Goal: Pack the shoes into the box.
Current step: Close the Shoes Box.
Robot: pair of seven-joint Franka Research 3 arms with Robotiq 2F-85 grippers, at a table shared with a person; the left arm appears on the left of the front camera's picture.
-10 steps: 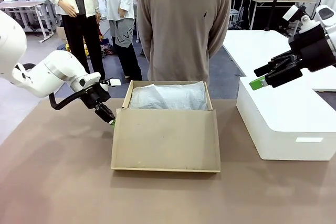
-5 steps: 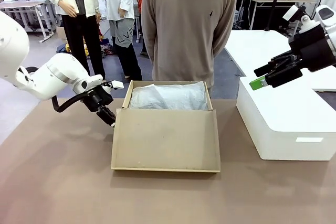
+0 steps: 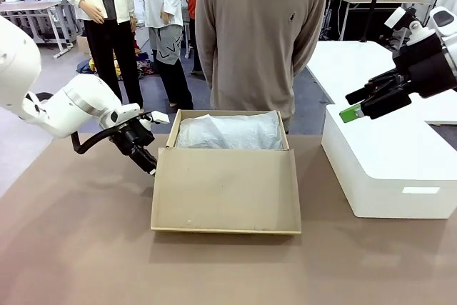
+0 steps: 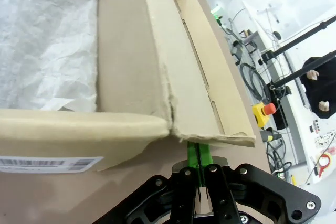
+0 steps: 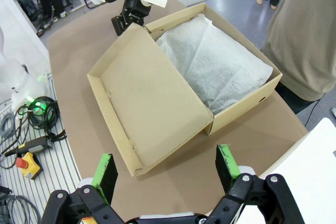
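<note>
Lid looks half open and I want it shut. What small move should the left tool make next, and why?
Probably lift the lid corner upward. The left tool, fingers together, sits at that corner, and the lid still lies open before the tissue-lined box.

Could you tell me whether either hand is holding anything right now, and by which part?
The left hand holds nothing; its shut fingers are under the box lid's edge at the corner. The right hand is open, holding nothing.

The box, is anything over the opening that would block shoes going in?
Nothing solid: the box has its lid folded down toward the robot. Only white tissue paper fills the inside. The right claw hangs open above.
</note>
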